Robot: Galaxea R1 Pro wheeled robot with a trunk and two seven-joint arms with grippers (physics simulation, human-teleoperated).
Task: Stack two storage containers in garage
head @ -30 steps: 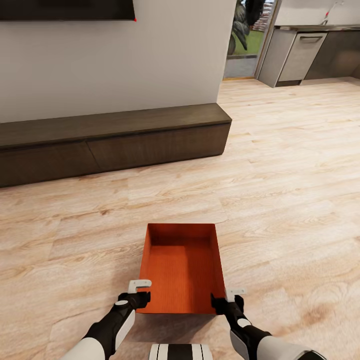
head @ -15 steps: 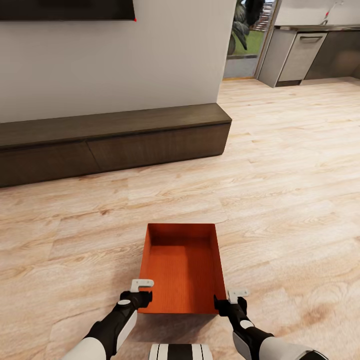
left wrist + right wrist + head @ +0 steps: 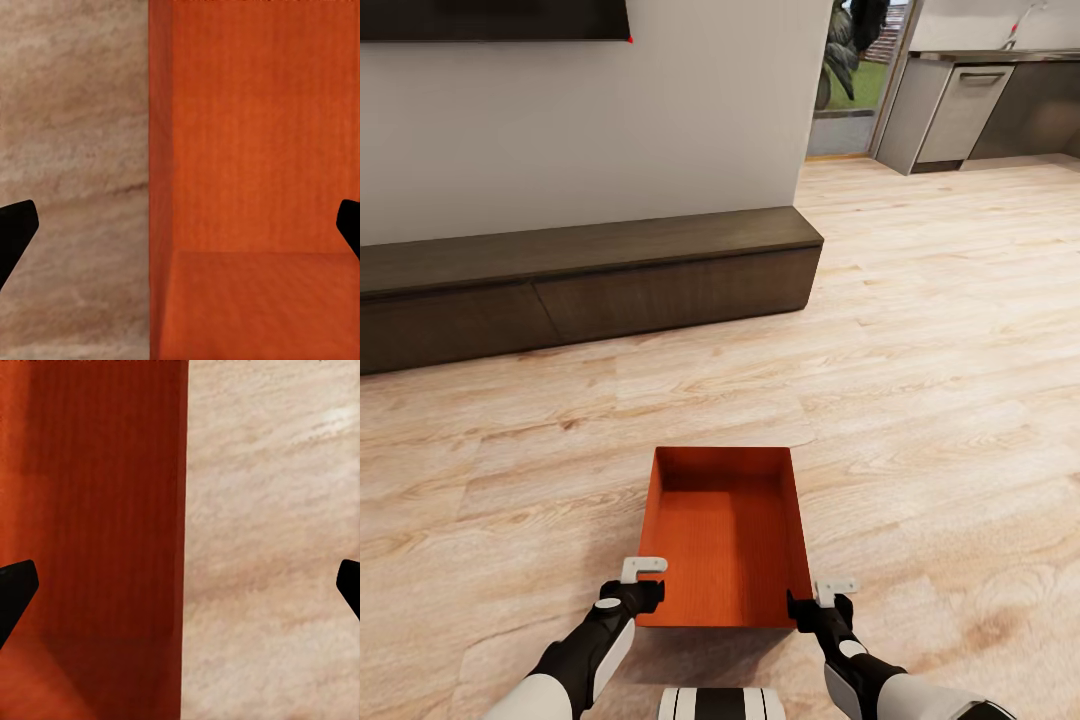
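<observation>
One orange-red storage container [image 3: 722,535] sits on the living room's light wood-plank floor [image 3: 920,400], just in front of me, open side up and with nothing in it. My left gripper [image 3: 644,588] is open astride the container's left wall near its near corner. In the left wrist view, that wall's rim [image 3: 154,150] runs between the spread fingers of the left gripper [image 3: 180,225]. My right gripper [image 3: 816,600] is open astride the right wall near its near corner. There the rim [image 3: 184,510] passes between the fingers of the right gripper [image 3: 180,585]. The garage is out of view.
A long low dark-brown cabinet [image 3: 580,285] runs along the white wall [image 3: 660,110] ahead, under a black TV screen [image 3: 490,18]. At the far right the plank floor leads to a kitchen with grey cabinets [image 3: 960,110] and a glass door [image 3: 850,70].
Both grippers shifted slightly to the right over the first half second, then held still. The container has not moved.
</observation>
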